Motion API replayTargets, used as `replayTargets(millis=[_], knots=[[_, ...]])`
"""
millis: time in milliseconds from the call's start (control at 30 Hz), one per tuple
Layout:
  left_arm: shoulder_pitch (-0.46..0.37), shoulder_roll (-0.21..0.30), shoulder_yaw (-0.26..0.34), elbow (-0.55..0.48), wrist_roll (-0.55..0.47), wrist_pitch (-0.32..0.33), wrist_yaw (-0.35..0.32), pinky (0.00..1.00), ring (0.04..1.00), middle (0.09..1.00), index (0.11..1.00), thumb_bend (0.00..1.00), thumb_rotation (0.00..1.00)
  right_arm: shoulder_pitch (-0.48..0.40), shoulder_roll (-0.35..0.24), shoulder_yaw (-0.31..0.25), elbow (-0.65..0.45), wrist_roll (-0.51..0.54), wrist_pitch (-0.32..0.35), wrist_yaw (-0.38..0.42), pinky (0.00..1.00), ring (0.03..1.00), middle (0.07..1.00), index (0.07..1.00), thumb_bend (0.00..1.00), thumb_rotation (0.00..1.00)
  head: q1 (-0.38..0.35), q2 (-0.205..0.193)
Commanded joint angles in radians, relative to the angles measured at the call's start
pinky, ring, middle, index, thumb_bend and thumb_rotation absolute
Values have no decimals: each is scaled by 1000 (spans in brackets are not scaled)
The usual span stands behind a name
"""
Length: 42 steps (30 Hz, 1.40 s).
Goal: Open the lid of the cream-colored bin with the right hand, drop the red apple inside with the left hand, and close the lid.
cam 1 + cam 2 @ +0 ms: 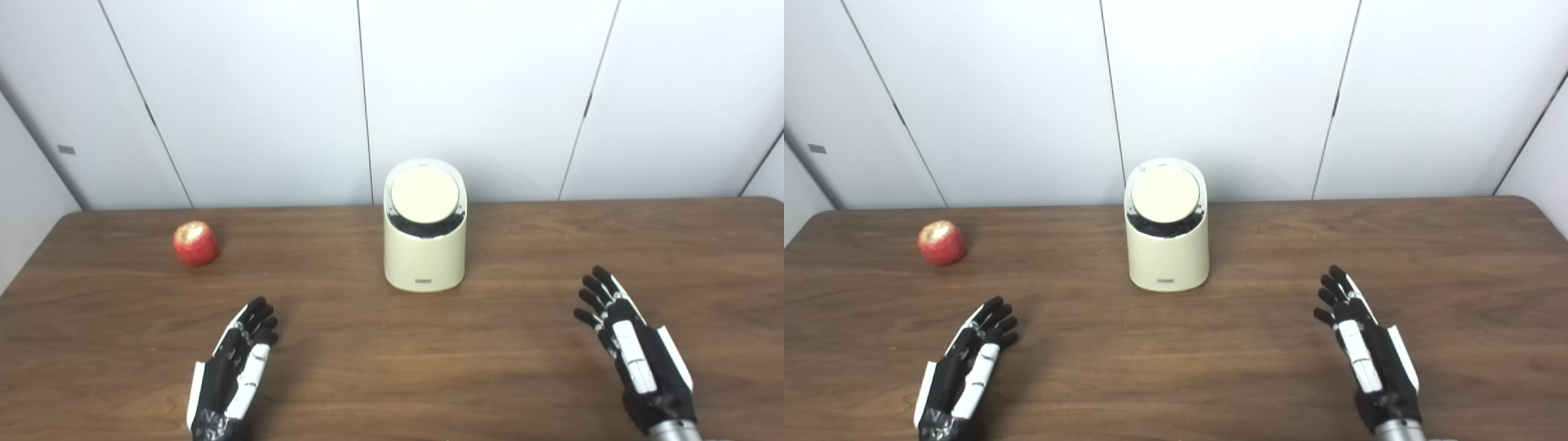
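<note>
Both my hands, left hand [233, 373] and right hand [634, 355], are open and empty. The bin [424, 254] sits shut in the middle, the apple [195, 243] far left. Next I lift the lid [424, 195]

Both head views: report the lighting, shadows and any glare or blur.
Left eye view: even, soft light; the round red apple and the cream-colored cylindrical bin cast only faint shadows on the dark wooden table, no harsh glare. Right eye view: same soft light; slightly soft focus overall; the left hand and right hand stay readable.
</note>
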Motion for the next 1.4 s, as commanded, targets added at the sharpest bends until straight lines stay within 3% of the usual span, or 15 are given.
replayTargets(millis=[0, 533, 833, 1033, 1100, 1367], knots=[[47, -17, -5, -33, 9, -10, 3, 845, 852, 859, 881, 512, 550, -11, -9, -4, -42, -2, -11, 4, 852, 920, 932, 944, 557, 883, 2, 2], [50, -11, -1, -36, 10, -15, 0, 835, 849, 857, 878, 525, 565, -7, 3, -2, -62, -4, 16, 6, 855, 916, 927, 935, 554, 887, -13, -3], [52, -5, 2, -13, 16, -32, -4, 843, 852, 859, 883, 507, 577, -15, 17, 19, -65, -35, 16, 2, 851, 916, 927, 940, 543, 884, -3, -47], [55, -12, 3, 11, 9, -52, -5, 844, 856, 862, 879, 519, 554, -58, 45, 45, -56, -57, 22, 0, 843, 915, 928, 939, 541, 832, -6, -95], [57, -14, 3, 19, 9, -57, -4, 847, 858, 863, 880, 503, 550, -94, 45, 63, -58, -119, 39, -13, 833, 906, 921, 936, 551, 835, -11, -116], [65, -18, -4, 44, 12, -86, -7, 853, 864, 870, 895, 477, 534, -239, 45, 69, -11, -219, 68, -41, 767, 888, 912, 944, 724, 782, -19, -165]])
